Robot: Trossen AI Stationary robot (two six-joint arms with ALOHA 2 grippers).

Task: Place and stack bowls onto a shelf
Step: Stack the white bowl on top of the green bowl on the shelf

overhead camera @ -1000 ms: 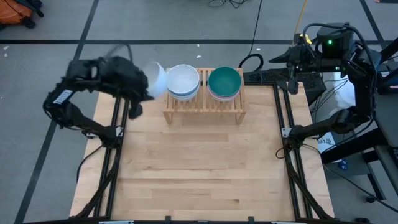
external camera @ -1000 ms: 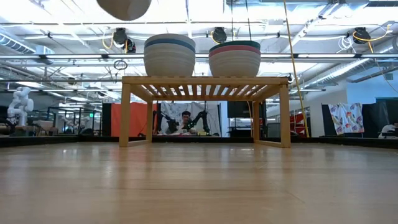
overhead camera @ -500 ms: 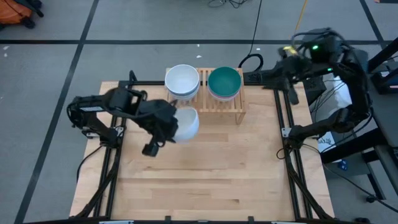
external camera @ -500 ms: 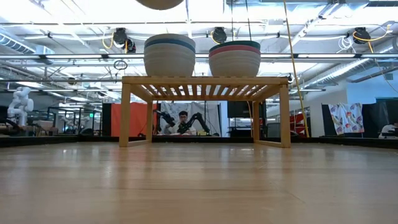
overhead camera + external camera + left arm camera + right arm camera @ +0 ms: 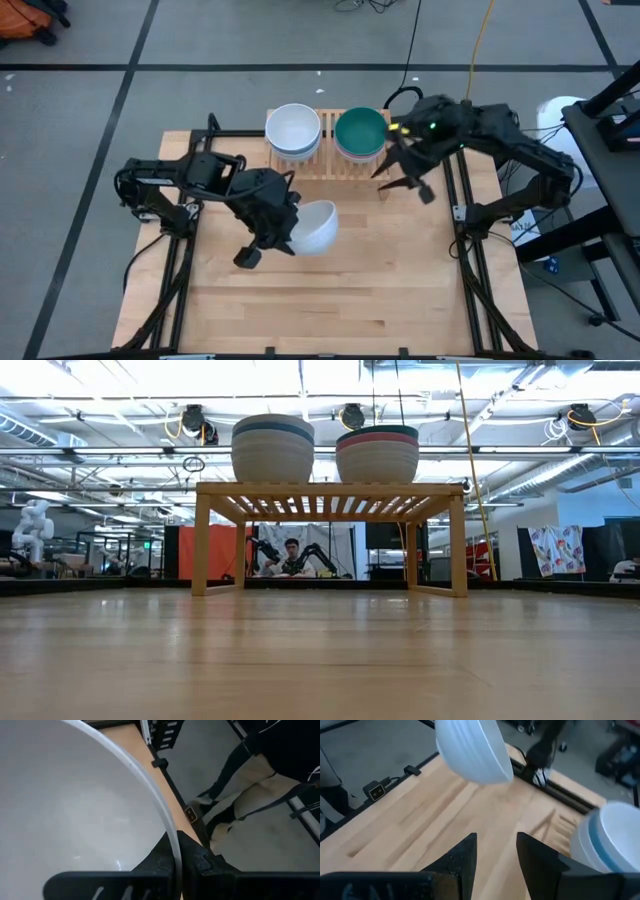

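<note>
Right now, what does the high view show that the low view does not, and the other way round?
Only the high view shows both arms: the left gripper shut on a white bowl over the table's middle, and the right gripper, open, beside the shelf's right end.

Only the low view shows the shelf's legs and a person in the room behind.

Both show the shelf carrying two stacks: the white-topped stack with a blue bowl, and the green-topped one.

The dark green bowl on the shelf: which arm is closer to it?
Right. Its open end effector hovers just beside the dark green bowl; the left end effector is farther off, holding a white bowl.
</note>
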